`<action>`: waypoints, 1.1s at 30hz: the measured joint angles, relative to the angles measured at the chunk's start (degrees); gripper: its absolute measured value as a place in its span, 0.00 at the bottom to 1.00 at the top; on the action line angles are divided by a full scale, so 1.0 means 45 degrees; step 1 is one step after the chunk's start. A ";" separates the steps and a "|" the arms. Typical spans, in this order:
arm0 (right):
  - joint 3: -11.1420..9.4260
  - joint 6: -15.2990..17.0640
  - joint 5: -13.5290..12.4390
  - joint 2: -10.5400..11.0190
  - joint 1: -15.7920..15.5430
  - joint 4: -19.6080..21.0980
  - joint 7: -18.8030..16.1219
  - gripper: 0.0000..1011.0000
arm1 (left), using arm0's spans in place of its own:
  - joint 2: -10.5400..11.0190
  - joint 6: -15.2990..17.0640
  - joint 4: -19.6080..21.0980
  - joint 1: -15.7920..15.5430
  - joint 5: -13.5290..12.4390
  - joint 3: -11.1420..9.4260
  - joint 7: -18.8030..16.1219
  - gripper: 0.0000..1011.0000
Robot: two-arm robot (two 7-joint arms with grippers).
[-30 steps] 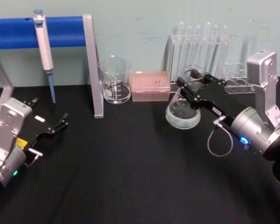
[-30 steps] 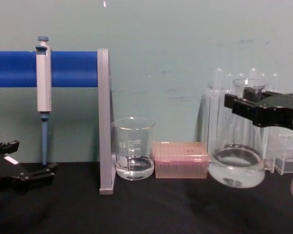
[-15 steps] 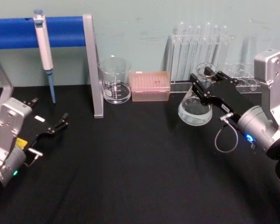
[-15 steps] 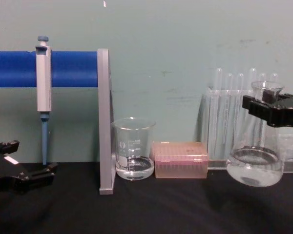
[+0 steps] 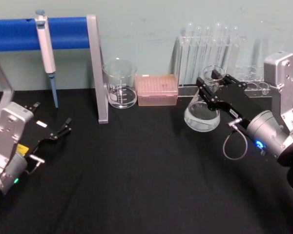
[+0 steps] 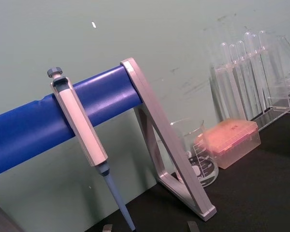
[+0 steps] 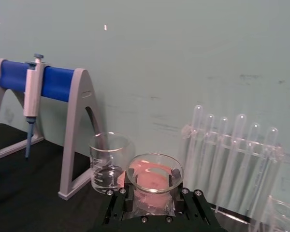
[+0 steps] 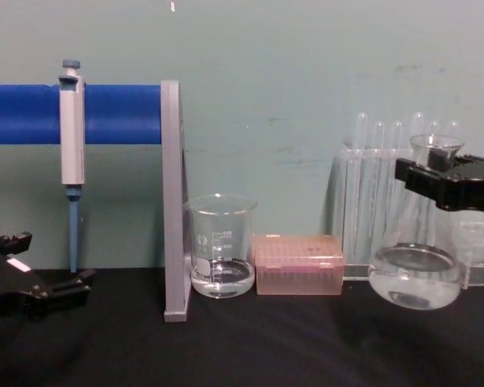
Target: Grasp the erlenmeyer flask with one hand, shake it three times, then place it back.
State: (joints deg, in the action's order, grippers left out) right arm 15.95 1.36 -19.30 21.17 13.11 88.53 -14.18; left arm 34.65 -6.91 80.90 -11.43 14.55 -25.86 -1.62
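**Status.** The right gripper (image 5: 211,84) has its jaws clenched on the neck of the flask (image 5: 201,115), just under the flared rim. The flask hangs tilted, and by its shadow I judge it clear of the bench (image 5: 136,185). It sits on the right side, just in front of the rack (image 7: 232,140). A shallow pool of clear liquid lies in its base. The left gripper (image 5: 52,113) is parked low at the left of the bench, jaws released and holding nothing.

**Step in hand, as judged.** This is the shaking, mid-swing.

**Recommendations.**
- Keep the swings short and sideways, with the mouth uppermost so the liquid stays low.
- Hold the clamp on the neck firm throughout, since smooth glass could slip between flat jaws.
- Work away from the rack, because the glass behind is close enough to strike.
- Bring the flask upright before lowering it.
- Seat the whole base flat on bare bench before letting go.

**Inventory.**
- Flask: one.
- Beaker (image 5: 120,84): one, with a little liquid.
- Pipette (image 5: 45,46): one, hung on one blue-barred stand (image 5: 97,68).
- Pink tip box (image 5: 157,89): one.
- Test tubes (image 7: 239,140): six by my count, though overlapping glass makes this uncertain.
- Grippers: two.
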 joint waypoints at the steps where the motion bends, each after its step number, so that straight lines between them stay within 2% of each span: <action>1: -0.0001 0.0005 0.0023 -0.0030 -0.0004 0.0015 -0.0103 0.45 | 0.0000 0.0000 0.0001 0.0001 0.0000 0.0000 0.0000 0.99; 8: 0.0077 0.0028 0.0100 -0.0129 -0.0030 0.0129 -0.0654 0.45 | 0.0000 0.0000 0.0001 0.0000 0.0000 -0.0001 0.0000 0.99; 19: 0.0574 0.0006 0.0016 -0.0119 -0.0013 0.0399 -0.1737 0.45 | 0.0000 0.0000 0.0000 0.0001 0.0000 0.0000 0.0000 0.99; 33: 0.1590 -0.0551 -0.0658 0.0504 0.0157 0.0594 -0.3647 0.45 | 0.0000 0.0000 0.0000 0.0000 0.0000 0.0000 0.0000 0.99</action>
State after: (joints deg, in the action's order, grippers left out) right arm 23.10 -1.11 -22.26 23.43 13.82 91.21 -30.59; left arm 34.64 -6.91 80.90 -11.43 14.55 -25.86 -1.62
